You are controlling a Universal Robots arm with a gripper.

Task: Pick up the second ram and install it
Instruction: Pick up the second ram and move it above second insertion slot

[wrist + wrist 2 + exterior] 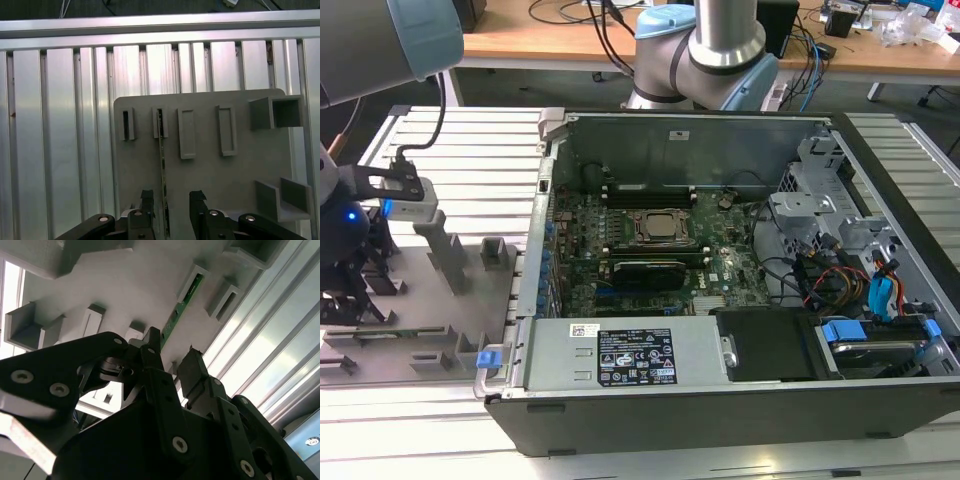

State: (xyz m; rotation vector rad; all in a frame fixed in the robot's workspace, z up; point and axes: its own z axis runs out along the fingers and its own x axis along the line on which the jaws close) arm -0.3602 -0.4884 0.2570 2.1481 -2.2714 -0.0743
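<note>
The second ram (162, 170) is a thin green stick standing on edge in a slot of the grey tray (240, 170); its green edge with small chips (184, 301) runs away from the fingers. My gripper (170, 200) is open and low over the tray, with its two black fingers on either side of the stick's near end. The stick lies closer to one finger (147, 199) than to the other, and neither presses it. In the exterior view my gripper (350, 292) hangs over the tray (470, 320) at the exterior view's left, beside the open computer case.
The open case (720, 400) holds the motherboard with its processor socket (658, 226), long black slots (650, 190), cables and drive bays at the exterior view's right. Upright grey blocks (448, 255) stand on the tray. Ribbed aluminium table (60, 125) surrounds it.
</note>
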